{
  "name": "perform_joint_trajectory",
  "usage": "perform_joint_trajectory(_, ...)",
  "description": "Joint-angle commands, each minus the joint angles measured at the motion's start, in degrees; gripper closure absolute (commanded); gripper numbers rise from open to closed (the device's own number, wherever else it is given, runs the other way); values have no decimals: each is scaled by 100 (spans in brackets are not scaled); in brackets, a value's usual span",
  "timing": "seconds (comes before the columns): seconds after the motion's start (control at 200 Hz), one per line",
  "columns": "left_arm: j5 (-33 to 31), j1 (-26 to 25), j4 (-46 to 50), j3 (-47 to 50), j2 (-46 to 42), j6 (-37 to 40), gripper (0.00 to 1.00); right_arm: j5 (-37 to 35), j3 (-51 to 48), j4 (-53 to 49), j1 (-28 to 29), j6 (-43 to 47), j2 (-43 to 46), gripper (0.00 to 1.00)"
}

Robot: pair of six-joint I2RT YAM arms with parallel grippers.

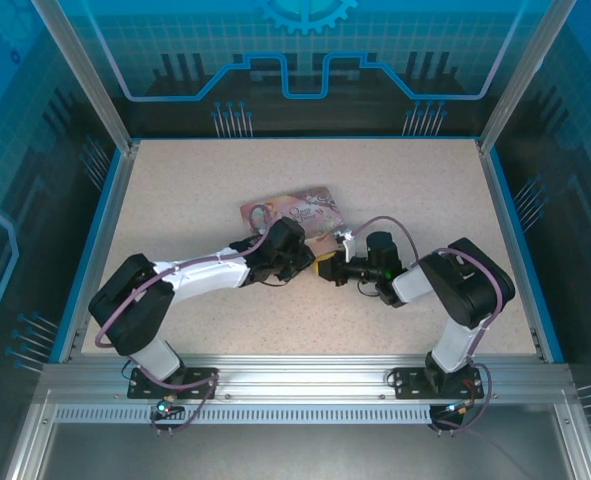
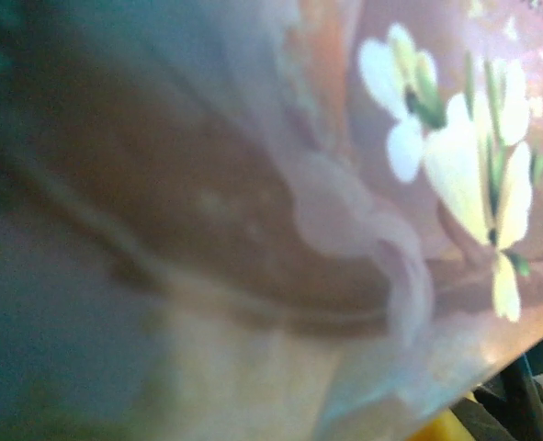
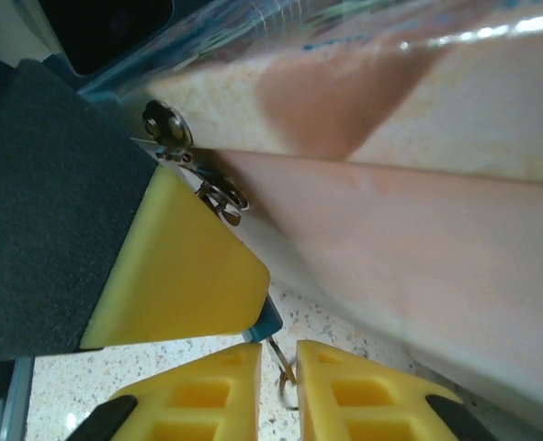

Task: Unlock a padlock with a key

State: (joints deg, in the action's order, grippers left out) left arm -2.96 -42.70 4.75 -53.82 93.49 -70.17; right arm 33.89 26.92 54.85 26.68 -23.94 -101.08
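The key-turning step is judged to be in hand. The padlock point(image 3: 265, 319), seen as a sliver of teal, is found at the near edge of the pink tin point(image 3: 418, 266), below its silvery clasp point(image 3: 167, 124). It is partly covered by a yellow finger point(image 3: 184, 276) of the left pincer point(image 1: 300, 258); whether that pincer is clenched on it cannot be told. The key point(image 3: 281, 360) is seen between the narrowly parted fingers of the right pincer point(image 3: 278, 372), its tip reaching the padlock; a firm pinch cannot be confirmed. Next, a secure hold and a turn of the key are called for, with the padlock steadied. The tin, lying mid-counter point(image 1: 195, 180), appears closed; its contents are hidden.
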Motion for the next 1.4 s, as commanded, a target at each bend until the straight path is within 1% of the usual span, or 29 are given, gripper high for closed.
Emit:
perform_joint_trajectory(0.0,119,50,-54,108,150,34,98,98,114,224,-22,158,-69,78)
perform_joint_trajectory(0.115,123,69,-103,107,230,34,98,127,21,235,-101,171,-46,75)
perform_joint_trajectory(0.25,109,84,-124,109,231,45,99,194,-199,237,-254,220,102,68)
perform_joint_trajectory(0.36,205,101,-132,76,213,57,99,437,-350,258,-388,199,231,65)
perform_joint_trajectory(0.495,292,108,-166,90,209,56,98,722,-432,248,-436,205,326,59)
perform_joint_trajectory(0.605,329,108,-162,100,196,87,98,741,-452,279,-477,209,227,59)
perform_joint_trajectory(0.69,325,121,-124,113,196,125,98,835,-494,554,-581,16,99,59)
perform_joint_trajectory(0.76,297,121,-96,143,196,138,98,894,-472,553,-618,-44,108,59)
perform_joint_trajectory(0.9,437,121,-376,284,196,-16,98,938,-547,360,-603,96,259,57)
perform_joint_trajectory(0.985,556,121,-499,272,206,-105,98,1018,-600,420,-632,120,143,57)
perform_joint_trajectory(1.131,695,121,-614,192,170,-213,99,1352,-532,1026,-673,-456,-287,57)
perform_joint_trajectory(1.241,766,132,-724,188,113,-301,98,1428,-494,1478,-664,-938,-545,58)
perform_joint_trajectory(1.391,944,165,-869,146,107,-385,98,1374,-494,1500,-677,-1060,-588,58)
